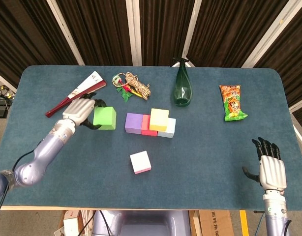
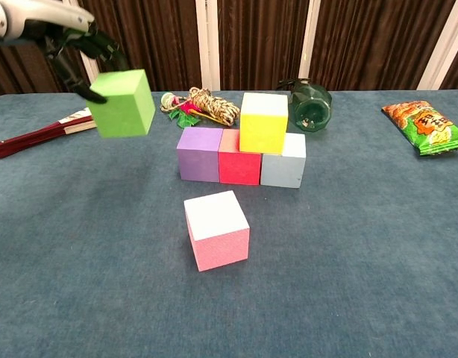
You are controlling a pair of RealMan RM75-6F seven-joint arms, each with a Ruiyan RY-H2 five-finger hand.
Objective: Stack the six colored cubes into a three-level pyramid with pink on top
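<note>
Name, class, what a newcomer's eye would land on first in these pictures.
Likely the green cube, held in the air by the left hand at the table's left. Next, the half-built stack mid-table: the yellow cube sitting on the red cube and grey-blue cube.

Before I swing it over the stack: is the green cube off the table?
Off: left hand holds the green cube in midair.

The head view is looking steeply down from above the near table (image 1: 200,162) edge, taking in its whole top. The chest view is sitting low and close, facing the yellow cube (image 2: 263,121), which both views share (image 1: 159,118).
</note>
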